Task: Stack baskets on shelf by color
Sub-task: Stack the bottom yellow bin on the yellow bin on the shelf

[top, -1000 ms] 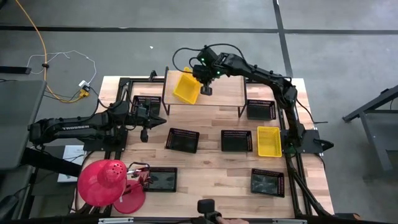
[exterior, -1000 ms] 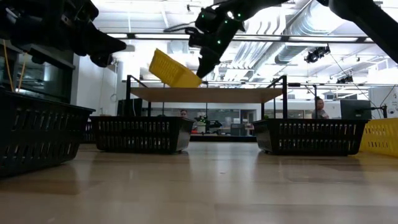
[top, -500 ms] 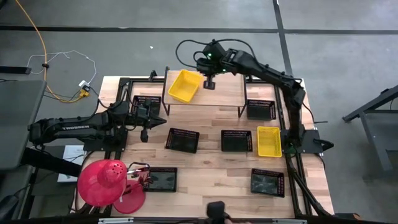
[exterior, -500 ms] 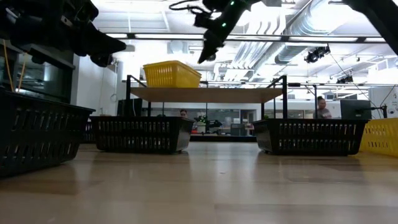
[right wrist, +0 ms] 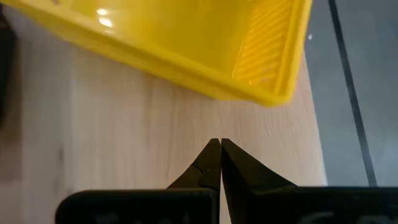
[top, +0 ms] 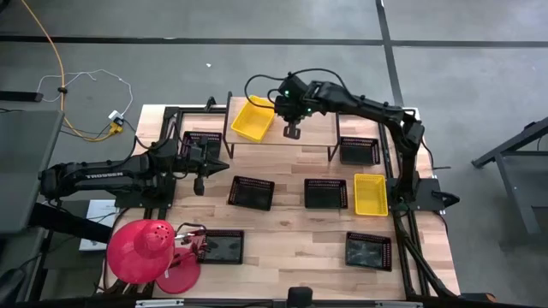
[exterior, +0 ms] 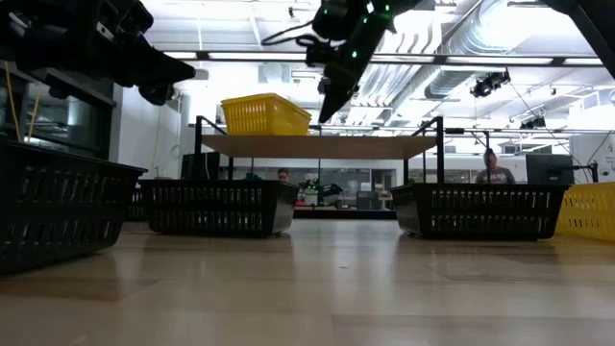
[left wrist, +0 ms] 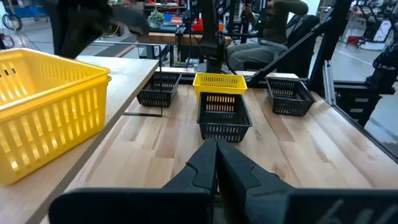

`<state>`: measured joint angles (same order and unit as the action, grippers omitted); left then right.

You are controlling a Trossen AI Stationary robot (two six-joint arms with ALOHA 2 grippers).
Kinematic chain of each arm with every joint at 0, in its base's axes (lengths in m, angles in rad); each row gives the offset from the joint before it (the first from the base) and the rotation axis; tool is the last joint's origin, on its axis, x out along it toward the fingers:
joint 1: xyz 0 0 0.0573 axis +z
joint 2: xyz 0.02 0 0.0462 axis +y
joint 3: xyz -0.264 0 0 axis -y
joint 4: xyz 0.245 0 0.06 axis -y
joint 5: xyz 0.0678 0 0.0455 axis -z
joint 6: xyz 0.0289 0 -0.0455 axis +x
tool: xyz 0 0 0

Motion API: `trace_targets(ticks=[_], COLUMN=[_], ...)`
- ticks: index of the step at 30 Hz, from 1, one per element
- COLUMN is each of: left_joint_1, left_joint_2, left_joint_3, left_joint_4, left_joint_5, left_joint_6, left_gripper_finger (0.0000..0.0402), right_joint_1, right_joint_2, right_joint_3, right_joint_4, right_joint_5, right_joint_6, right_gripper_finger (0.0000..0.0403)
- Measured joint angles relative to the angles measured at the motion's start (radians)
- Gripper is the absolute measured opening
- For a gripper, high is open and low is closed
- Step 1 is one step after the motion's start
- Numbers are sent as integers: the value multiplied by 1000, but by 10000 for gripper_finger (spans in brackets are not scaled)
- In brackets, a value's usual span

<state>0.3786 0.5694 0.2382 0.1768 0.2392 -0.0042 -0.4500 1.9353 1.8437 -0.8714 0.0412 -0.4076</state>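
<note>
One yellow basket (top: 253, 120) rests flat on its base at the left end of the shelf (top: 312, 130), a light wood board on black legs; it also shows in the low view (exterior: 265, 114) and the right wrist view (right wrist: 186, 43). My right gripper (top: 293, 133) hangs shut above the shelf's middle (exterior: 327, 108), just right of that basket and clear of it. A second yellow basket (top: 370, 194) lies on the table at the right. My left gripper (top: 199, 184) waits shut over the table's left side, its fingertips (left wrist: 216, 146) closed on nothing.
Black baskets stand on the table: two beside the shelf's ends (top: 202, 145) (top: 359, 151), two in the middle (top: 252, 192) (top: 325, 193), two near the front (top: 221, 247) (top: 368, 251). A red dome-shaped object (top: 141, 251) sits at the front left corner.
The yellow basket, which stood tilted on edge against my right gripper a second ago, has dropped flat onto the shelf's left end. My right gripper has drawn away from it toward the shelf's middle, staying shut.
</note>
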Motion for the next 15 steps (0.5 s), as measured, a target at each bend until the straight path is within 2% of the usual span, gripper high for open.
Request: trace_targets(ticks=[6,15], left_joint_1=[0,0], left_joint_2=[0,0], left_joint_3=[0,0], left_joint_4=[0,0], left_joint_5=[0,0], left_joint_6=[-10,-11], left_gripper_finger=[0,0], right_joint_1=[1,-1], right_joint_2=[0,0], right_joint_3=[-60,-61], right_joint_4=[135,291], right_joint_5=[19,19], right_joint_6=[11,15], right_gripper_finger=[0,0])
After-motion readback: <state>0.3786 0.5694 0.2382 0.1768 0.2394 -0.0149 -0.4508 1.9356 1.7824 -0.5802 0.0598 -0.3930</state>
